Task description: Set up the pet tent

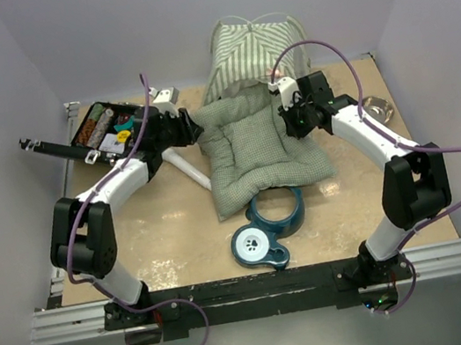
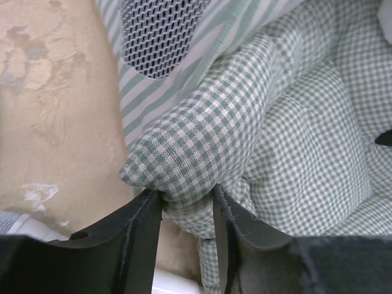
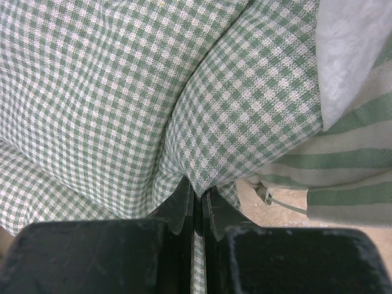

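**As both grippers hold the cushion, the tent lies just beyond them**

Top view. Pet tent (image 1: 257,43): striped, standing at the far middle of the table (image 1: 160,229), doorway facing the arms. Checked cushion (image 1: 263,153): long axis runs from the doorway toward the near edge, its far end touching the tent and its near end over the teal bowl stand (image 1: 269,230). Left gripper (image 1: 190,132) is at the cushion's far left corner and right gripper (image 1: 289,113) partway along its right side. Both are about equally close to the tent, which lies straight ahead of them.

Left wrist view. Jaws stand part-way apart, pinching the thick padded corner, with fabric touching both fingers. Striped wall with a black mesh window (image 2: 156,33) lies directly past the corner.

Right wrist view. Jaws are nearly together, clamped on a thin fold of cushion edge. Striped fabric and a thin pale cord (image 3: 285,204) lie just right of the fingertips.

Judgement: the coming move is likely a forward push, feeding the cushion lengthwise into the doorway.
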Tool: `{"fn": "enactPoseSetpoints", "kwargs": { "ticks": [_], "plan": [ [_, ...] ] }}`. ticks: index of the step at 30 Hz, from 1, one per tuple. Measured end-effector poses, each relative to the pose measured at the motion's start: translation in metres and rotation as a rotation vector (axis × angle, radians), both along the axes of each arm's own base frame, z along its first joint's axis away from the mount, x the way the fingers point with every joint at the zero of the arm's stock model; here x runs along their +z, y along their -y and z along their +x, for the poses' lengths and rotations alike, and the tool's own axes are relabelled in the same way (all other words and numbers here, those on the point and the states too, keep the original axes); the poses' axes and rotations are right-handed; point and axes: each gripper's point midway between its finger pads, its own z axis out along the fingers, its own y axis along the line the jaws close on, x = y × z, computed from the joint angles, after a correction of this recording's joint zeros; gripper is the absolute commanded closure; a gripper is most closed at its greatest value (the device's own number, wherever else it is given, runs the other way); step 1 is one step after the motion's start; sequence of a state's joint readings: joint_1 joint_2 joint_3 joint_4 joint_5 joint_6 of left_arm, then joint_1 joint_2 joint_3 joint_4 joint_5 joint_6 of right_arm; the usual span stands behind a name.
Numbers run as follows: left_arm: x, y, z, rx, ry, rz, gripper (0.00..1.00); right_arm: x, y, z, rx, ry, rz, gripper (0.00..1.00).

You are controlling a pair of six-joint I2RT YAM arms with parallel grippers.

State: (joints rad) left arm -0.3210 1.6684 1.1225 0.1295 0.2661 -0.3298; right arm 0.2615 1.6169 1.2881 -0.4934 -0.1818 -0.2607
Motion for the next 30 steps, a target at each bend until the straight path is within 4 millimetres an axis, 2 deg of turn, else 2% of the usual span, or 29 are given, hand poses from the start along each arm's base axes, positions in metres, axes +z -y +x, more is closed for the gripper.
{"fn": "enactPoseSetpoints", "kwargs": {
  "ticks": [4,5,8,13,18,21,24,27,30],
  "plan": [
    [0.005,0.016,-0.006,-0.073,0.023,-0.077,0.63,0.000,0.000,0.000,0.000,-0.002,-0.001,1.00],
    [0.008,0.018,-0.006,-0.084,0.035,-0.092,0.68,0.000,0.000,0.000,0.000,-0.002,-0.001,1.00],
    [0.015,0.024,-0.003,-0.101,0.057,-0.123,1.00,0.000,0.000,-0.001,0.000,-0.004,-0.001,1.00],
    [0.020,0.043,-0.003,-0.161,0.069,-0.146,1.00,0.000,0.000,-0.001,0.001,-0.003,-0.001,1.00],
    [0.048,0.106,-0.017,-0.290,0.165,-0.111,1.00,0.000,0.000,-0.001,0.001,-0.005,-0.002,1.00],
    [0.054,0.136,-0.012,-0.294,0.217,-0.049,1.00,0.000,0.001,-0.001,0.000,-0.006,-0.003,1.00],
    [0.044,0.156,0.012,-0.244,0.240,0.031,1.00,0.000,0.001,-0.001,-0.003,-0.004,-0.005,1.00],
    [0.020,0.158,0.043,-0.168,0.236,0.111,1.00,0.002,0.001,0.002,-0.007,0.001,-0.004,1.00],
    [-0.006,0.154,0.065,-0.119,0.236,0.187,0.82,0.003,0.000,0.005,-0.016,0.005,0.000,1.00]
  ]
}}
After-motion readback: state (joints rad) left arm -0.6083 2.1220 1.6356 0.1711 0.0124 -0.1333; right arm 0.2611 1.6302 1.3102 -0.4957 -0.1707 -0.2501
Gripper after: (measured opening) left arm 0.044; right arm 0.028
